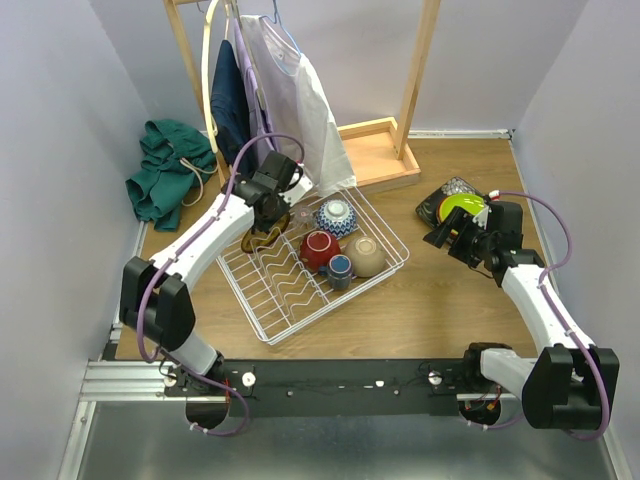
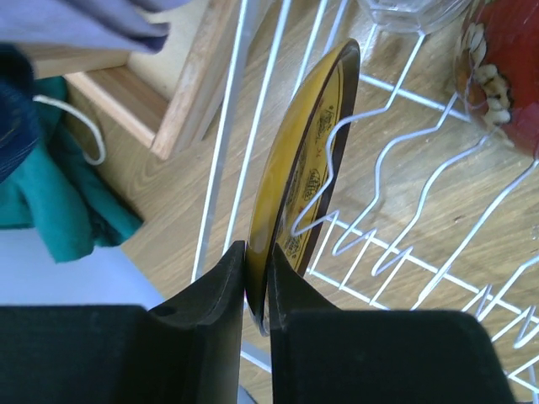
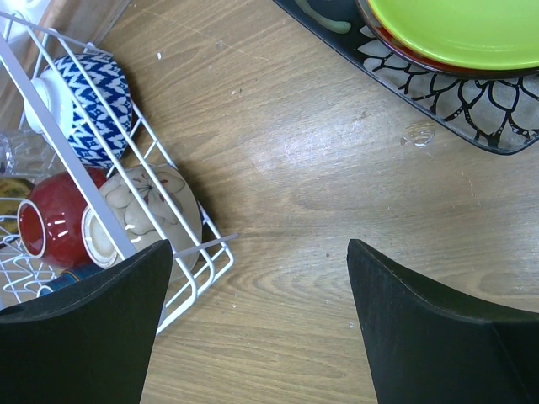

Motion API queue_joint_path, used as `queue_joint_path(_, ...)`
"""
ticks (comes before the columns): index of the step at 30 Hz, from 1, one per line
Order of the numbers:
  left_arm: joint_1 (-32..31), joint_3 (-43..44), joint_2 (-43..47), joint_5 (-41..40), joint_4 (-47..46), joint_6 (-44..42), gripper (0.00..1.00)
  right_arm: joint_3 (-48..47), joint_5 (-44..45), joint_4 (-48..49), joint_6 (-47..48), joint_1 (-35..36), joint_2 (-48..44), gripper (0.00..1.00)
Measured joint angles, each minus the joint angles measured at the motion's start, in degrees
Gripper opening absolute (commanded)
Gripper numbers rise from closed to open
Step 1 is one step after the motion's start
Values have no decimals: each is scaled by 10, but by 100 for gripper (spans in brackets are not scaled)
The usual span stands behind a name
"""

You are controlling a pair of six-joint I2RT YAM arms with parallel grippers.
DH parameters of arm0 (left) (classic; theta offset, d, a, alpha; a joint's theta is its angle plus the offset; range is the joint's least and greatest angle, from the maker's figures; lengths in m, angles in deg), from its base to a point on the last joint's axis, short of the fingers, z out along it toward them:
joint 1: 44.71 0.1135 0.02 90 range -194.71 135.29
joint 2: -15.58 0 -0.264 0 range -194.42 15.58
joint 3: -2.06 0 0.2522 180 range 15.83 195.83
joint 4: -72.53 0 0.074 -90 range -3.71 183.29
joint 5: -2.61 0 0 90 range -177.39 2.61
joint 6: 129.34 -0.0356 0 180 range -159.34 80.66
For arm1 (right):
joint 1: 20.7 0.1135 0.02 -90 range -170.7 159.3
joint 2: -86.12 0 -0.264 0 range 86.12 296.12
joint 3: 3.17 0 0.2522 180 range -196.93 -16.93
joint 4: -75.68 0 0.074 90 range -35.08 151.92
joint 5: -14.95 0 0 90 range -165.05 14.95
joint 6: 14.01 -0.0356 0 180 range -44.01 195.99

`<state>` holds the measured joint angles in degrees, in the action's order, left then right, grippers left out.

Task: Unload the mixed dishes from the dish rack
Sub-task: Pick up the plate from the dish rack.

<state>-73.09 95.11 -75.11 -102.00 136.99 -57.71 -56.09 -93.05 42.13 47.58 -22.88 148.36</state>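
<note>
The left claw (image 1: 268, 205) (image 2: 257, 252) is pressed together on the rim of the yellow patterned round plate (image 1: 262, 237) (image 2: 288, 156), which stands on edge at the 10 o'clock corner of the large white wire dish rack (image 1: 300, 305) (image 2: 396, 252). The rack's wavy slot wires cross the plate's face and the raised side rails run just beside it. Elsewhere in the rack lie the blue-and-white zigzag bowl (image 1: 336, 215) (image 3: 97, 101) at 1 o'clock, the red bowl (image 1: 318, 248) (image 3: 50, 227), the tan flowered bowl (image 1: 366, 255) (image 3: 160, 206) and the small blue cup (image 1: 341, 268), all upside down and crowded together, with the clear glass (image 2: 413, 13) near the red bowl. A white hanging garment (image 1: 300, 100) on the wooden clothes stand (image 1: 375, 150) drapes down close over the left claw, and the stand's base touches or nearly touches the rack at 12 o'clock. A green cloth heap (image 1: 165, 180) lies at 10 o'clock on the wooden bench (image 1: 450, 300). The right claw (image 1: 455, 235) (image 3: 257, 252) is spread and holds nothing, above bare bench between the rack and the black square patterned plate (image 1: 450, 190) (image 3: 438, 93), which lies at 3 o'clock of the rack and carries a lime-green round plate (image 1: 462, 205) (image 3: 455, 29).
</note>
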Motion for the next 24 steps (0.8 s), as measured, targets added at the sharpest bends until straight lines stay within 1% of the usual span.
queue_joint_path(5,-8,17,20,-24,21,0,3,0,0,0,0,0,-1,91)
queue_joint_path(6,-10,23,28,-29,25,0,1,0,0,0,0,0,-2,91)
queue_joint_path(13,-17,56,69,-45,49,11,0,0,0,0,0,0,-7,91)
queue_joint_path(16,-23,66,94,-43,56,30,0,0,0,-1,0,0,-12,91)
queue_joint_path(20,-25,69,125,-40,61,75,0,0,-3,-1,0,0,-32,91)
queue_joint_path(24,-24,63,155,-10,57,137,0,-5,-31,3,0,0,-45,91)
